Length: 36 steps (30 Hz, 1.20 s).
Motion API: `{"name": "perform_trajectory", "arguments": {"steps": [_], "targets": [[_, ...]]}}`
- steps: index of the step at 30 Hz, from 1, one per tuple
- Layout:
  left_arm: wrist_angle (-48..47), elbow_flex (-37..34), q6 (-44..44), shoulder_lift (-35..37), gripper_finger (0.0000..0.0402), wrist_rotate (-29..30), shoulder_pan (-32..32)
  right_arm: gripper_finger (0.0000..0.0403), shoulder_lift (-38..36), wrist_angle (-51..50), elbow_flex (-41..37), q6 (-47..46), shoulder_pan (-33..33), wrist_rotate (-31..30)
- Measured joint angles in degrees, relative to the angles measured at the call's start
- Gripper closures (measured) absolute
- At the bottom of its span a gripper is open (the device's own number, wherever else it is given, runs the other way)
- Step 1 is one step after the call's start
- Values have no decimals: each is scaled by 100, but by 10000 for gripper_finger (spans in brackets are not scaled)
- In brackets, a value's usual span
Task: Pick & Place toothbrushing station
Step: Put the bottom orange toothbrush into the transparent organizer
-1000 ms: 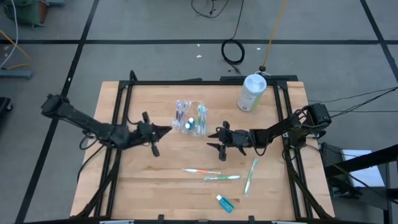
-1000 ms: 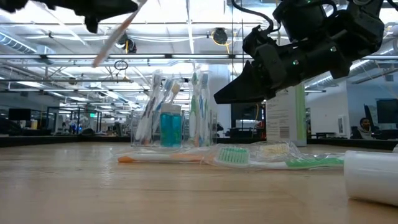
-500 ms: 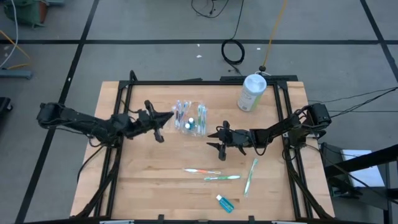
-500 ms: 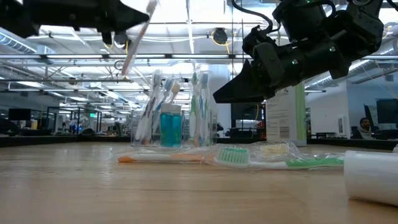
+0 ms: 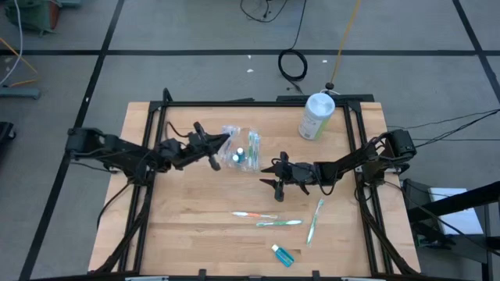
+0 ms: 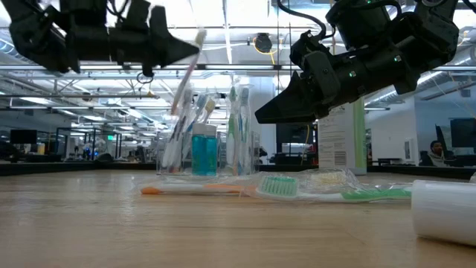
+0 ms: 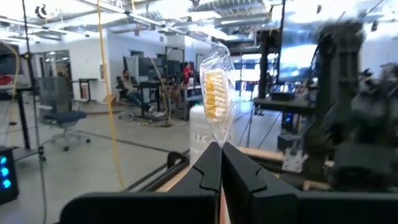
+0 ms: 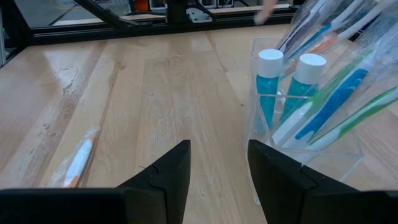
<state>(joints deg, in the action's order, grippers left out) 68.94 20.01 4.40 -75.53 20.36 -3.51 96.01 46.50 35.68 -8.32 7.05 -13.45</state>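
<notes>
Left tool (image 5: 221,145) reached station (image 5: 244,152); table (image 5: 187,211) seemingly undisturbed.

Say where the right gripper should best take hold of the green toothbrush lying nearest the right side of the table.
Probably mid-handle, from straight above. The green toothbrush lies flat and apart from the other loose brushes, so its slim handle offers two free sides across its width. The right gripper, open, hovers beside the toothbrushing station.

white-green canister (image 5: 316,115) upright; toothbrushes (image 5: 275,222) and tube (image 5: 283,254) lie loose.
</notes>
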Motion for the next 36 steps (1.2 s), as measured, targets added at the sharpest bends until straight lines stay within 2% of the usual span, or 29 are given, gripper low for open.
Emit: {"name": "perform_trajectory", "arguments": {"steps": [8,19,24,29,36], "targets": [[839,2,180,-945,398,-84,-306,248,0,0,0,0,0,0],[884,7,-259,-1710,397,-94,-356,248,0,-1,0,0,0,0],[674,9,-458,-1789,399,-46,-354,248,0,-3,0,-1,0,0],[502,9,-496,-1789,394,470,-350,248,0,-4,0,0,0,0],[477,11,-458,-1744,392,823,-143,248,0,-6,0,0,0,0]]}}
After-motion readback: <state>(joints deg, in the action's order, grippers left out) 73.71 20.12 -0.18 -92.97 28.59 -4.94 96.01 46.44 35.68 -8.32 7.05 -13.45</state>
